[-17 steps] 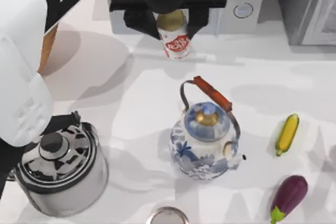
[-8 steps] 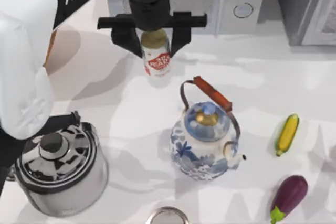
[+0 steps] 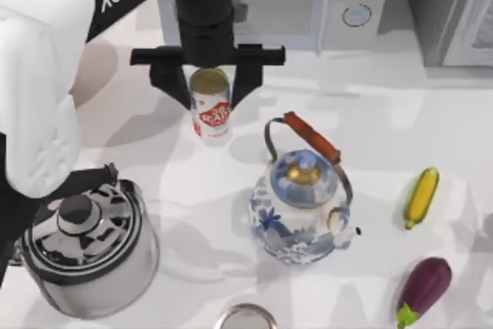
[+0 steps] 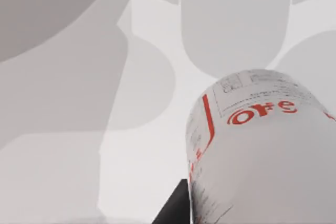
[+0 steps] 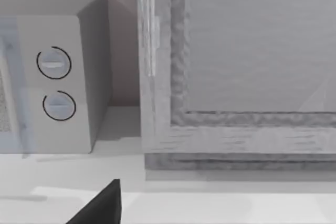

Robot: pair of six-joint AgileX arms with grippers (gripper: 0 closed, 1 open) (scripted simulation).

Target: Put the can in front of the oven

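The can (image 3: pixel 210 109), red-and-white with a dull gold top, stands upright between the black fingers of my left gripper (image 3: pixel 208 99), which is shut on its sides. It hangs over the white table, in front of the left part of the door of the pale oven (image 3: pixel 296 5). The left wrist view has the can's label (image 4: pixel 262 150) close up, with the table beneath it. My right arm is parked. Its wrist view faces the oven's two knobs (image 5: pixel 55 85), and one dark finger (image 5: pixel 102 205) shows at the picture's edge.
A blue-and-white kettle (image 3: pixel 303 206) with a brown handle stands just right of the can. A steel kettle (image 3: pixel 88 248) is at the front left. Corn (image 3: pixel 422 196) and an eggplant (image 3: pixel 424 289) lie at the right. A darker grey appliance (image 3: pixel 454 13) stands back right, and a silver-rimmed round object (image 3: pixel 246 317) sits at the front edge.
My left gripper has carried the can leftward and toward the table's front, away from the oven door. Nothing else moved.
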